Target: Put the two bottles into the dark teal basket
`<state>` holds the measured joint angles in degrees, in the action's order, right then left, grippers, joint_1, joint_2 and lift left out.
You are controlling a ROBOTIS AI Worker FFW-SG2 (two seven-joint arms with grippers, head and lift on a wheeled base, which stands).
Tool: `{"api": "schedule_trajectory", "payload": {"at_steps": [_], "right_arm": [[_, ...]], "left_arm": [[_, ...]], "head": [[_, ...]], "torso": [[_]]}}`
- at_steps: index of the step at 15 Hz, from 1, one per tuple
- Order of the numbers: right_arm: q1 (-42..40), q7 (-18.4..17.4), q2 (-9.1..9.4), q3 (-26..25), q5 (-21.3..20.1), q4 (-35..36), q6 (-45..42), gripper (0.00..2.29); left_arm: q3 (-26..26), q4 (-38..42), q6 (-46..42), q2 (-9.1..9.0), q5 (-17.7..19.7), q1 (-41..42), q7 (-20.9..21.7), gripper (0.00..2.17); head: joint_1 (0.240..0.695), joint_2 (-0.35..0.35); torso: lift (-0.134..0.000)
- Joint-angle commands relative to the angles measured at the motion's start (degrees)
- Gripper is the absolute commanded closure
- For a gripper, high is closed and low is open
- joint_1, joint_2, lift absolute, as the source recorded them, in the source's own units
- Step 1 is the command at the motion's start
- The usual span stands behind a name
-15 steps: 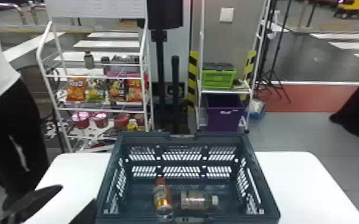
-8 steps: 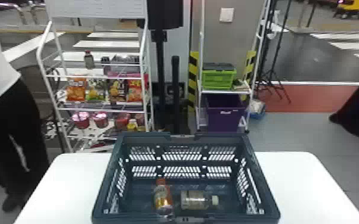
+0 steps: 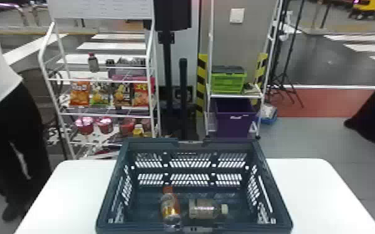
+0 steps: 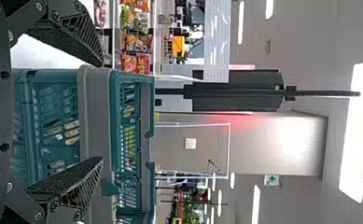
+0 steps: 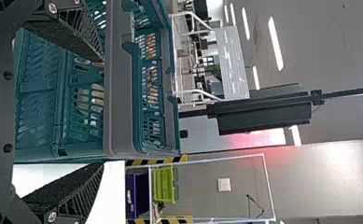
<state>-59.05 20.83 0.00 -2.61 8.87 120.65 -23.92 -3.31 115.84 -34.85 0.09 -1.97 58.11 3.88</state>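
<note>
Along the near edge of the basket [image 3: 155, 145] lie an orange-capped bottle [image 3: 170, 207] and a pale-capped bottle [image 3: 203, 209]; swung carelessly, our left gripper [image 4: 101, 112] and right gripper [image 5: 101, 113] (both spread) might snag it.

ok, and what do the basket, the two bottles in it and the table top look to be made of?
Basket: likely rigid molded plastic, matte; slotted walls. Orange-capped bottle and pale-capped bottle: probably clear plastic, glossy; highlights and see-through walls, though glass can't be excluded. Table top: smooth white, perhaps laminate or plastic; even, grainless surface.
</note>
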Motion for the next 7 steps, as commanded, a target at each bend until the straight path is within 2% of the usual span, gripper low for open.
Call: {"api": "schedule_trajectory", "payload": {"at_steps": [1,7], "right_arm": [[-0.2,0.0,0.05,-0.1,0.2,0.0,0.0,0.1],[-0.3,0.0,-1.41,-0.1,0.1,0.6,0.5,0.1]], "left_arm": [[-1.0,-0.3,0.9,-0.24,-0.4,-0.1,-0.1,0.19],[-1.4,-1.3,0.5,-0.24,-0.7,0.3,-1.6,0.19]], "head": [[0.499,0.0],[0.499,0.0]], "torso": [[0.0],[0.0]]}}
